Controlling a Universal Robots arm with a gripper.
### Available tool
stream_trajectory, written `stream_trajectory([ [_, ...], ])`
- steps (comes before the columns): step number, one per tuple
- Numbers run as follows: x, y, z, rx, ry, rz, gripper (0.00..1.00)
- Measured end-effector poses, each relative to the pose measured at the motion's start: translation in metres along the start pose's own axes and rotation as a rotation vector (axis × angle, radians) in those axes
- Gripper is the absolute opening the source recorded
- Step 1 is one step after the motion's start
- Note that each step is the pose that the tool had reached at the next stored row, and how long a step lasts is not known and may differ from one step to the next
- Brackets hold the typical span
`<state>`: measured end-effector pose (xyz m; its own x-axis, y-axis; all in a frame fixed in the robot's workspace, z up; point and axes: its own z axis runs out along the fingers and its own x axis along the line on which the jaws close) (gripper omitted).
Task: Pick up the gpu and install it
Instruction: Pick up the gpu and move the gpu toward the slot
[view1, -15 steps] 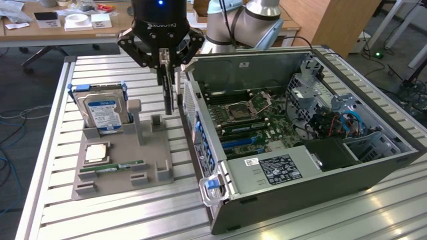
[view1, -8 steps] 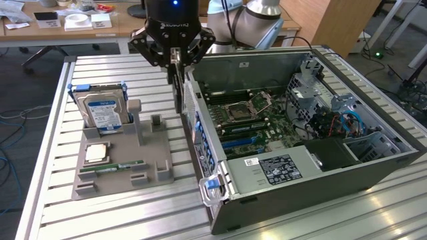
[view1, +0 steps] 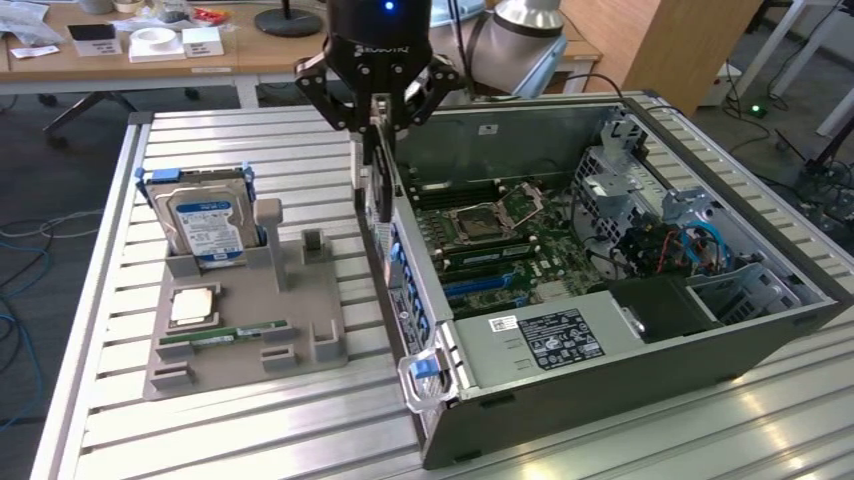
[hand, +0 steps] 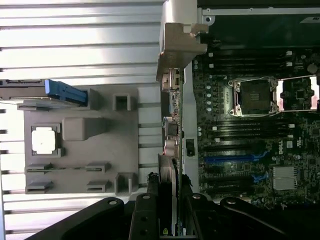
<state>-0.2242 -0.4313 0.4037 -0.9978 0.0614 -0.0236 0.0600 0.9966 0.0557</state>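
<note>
Half hidden: gpu (view1: 384, 180), edge-on, clamped in gripper (view1: 380, 112) above case (view1: 601, 390) rear wall (lower end lost against it, perhaps touching).

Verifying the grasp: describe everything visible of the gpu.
The gpu is a thin dark card seen edge-on, held upright in the gripper, whose fingers are closed on it. The wrist view shows a silvery metal bracket at its far end and small connectors along its edge. It hangs at the open computer case's wall on the exterior view's left, not seated. Contact with the wall is unclear.
</note>
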Motion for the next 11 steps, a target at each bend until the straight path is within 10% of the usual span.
stream_trajectory([
  [11, -0.034, 0.0020, 0.0009, -0.0061, 0.0004, 0.000, 0.27],
])
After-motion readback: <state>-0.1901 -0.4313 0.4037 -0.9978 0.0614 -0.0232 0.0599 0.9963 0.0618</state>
